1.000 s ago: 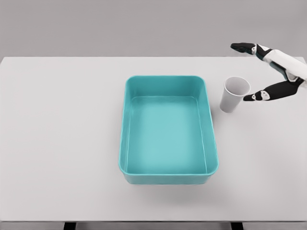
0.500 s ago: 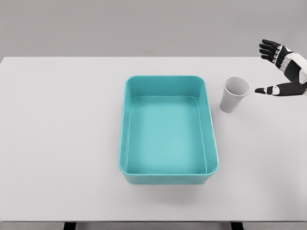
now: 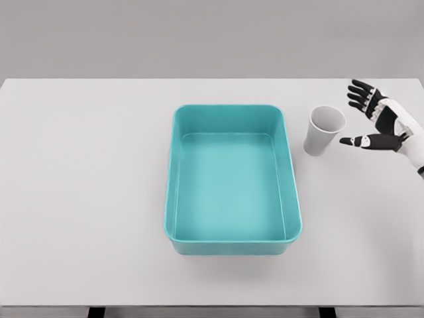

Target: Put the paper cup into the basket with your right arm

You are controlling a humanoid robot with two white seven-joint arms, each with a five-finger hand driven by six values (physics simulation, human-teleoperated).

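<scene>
A white paper cup [image 3: 324, 130] stands upright on the table, just right of the teal basket [image 3: 291, 172]. The basket is a rectangular tub with nothing inside it. My right hand [image 3: 354, 119] hovers close to the cup's right side, fingers spread and thumb pointing toward the cup, not touching it. It holds nothing. The left arm does not show in the head view.
The white table [image 3: 86, 185] stretches wide to the left of the basket and in front of it. Its far edge meets a grey wall behind the cup.
The right hand pulled back right, then came in lower and leftward, ending close beside the cup with the palm turned toward it. The cup and basket stayed put.
</scene>
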